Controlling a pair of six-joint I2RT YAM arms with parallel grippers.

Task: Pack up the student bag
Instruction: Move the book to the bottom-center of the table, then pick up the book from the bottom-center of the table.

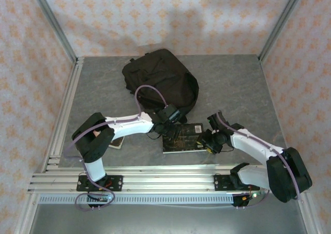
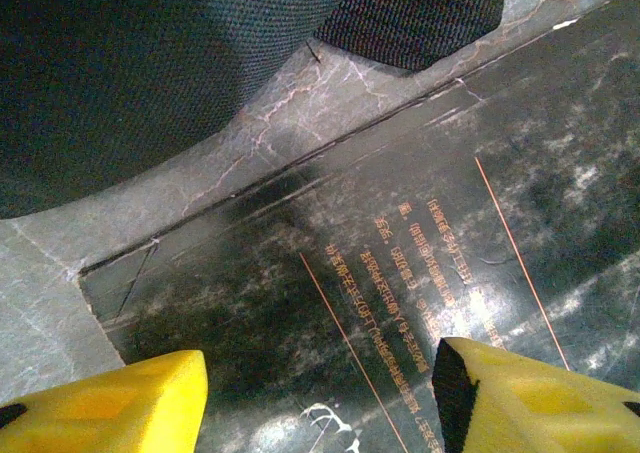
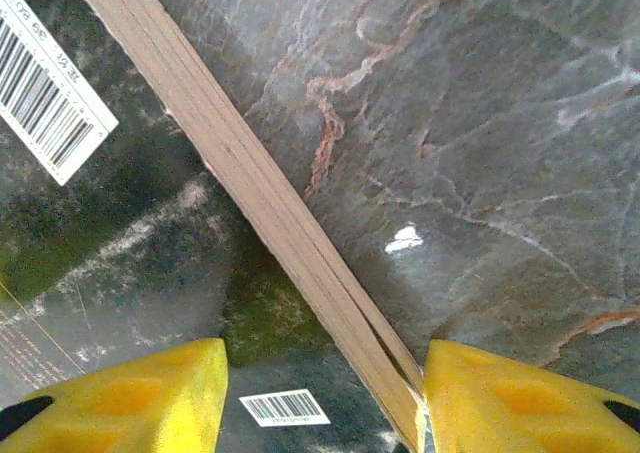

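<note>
Top external view: the student bag [image 1: 160,79] lies slumped toward the far edge of the bench [image 1: 232,84], about midway along it. A dark book [image 1: 181,138] lies flat just on its near side. The left tool [image 1: 164,126] hangs over the book's far left corner and the right tool [image 1: 208,141] sits at its right edge.

In the left wrist view the yellow fingers [image 2: 110,403] stand wide apart above the glossy cover, gripping nothing, with the bag's fabric just beyond the book. In the right wrist view that tool is also spread open. Its fingers straddle the book's page edge [image 3: 250,183], one over the cover near a barcode label [image 3: 50,103], the other over bare bench.

A second flat item [image 1: 117,141], possibly another book, lies partly under the left arm near the bench's left edge.

The step in hand looks like picking up the book, with nothing packed yet as far as can be seen. Next, the right tool would likely need to close on the page edge and lift. The bag's opening is not visible, so the left tool may have to find it and hold it open.
</note>
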